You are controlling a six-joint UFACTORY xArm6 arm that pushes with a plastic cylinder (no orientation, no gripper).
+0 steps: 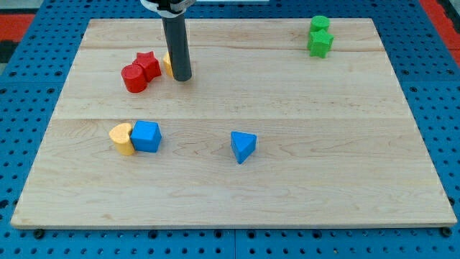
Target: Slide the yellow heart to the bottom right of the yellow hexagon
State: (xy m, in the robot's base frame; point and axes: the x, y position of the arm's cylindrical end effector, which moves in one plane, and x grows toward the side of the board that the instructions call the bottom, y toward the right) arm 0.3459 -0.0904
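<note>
My tip point(182, 78) rests on the board near the view's top left. It stands in front of a yellow block point(167, 64), probably the yellow hexagon, hiding most of it. The yellow heart point(121, 138) lies at the lower left, well below and left of my tip. It touches a blue cube-like block point(146, 136) on its right.
A red star point(148, 64) and a red cylinder point(134, 78) sit together just left of the hidden yellow block. A blue triangular block point(243, 146) lies near the board's middle. Two green blocks point(320, 24) point(320, 43) sit at the top right.
</note>
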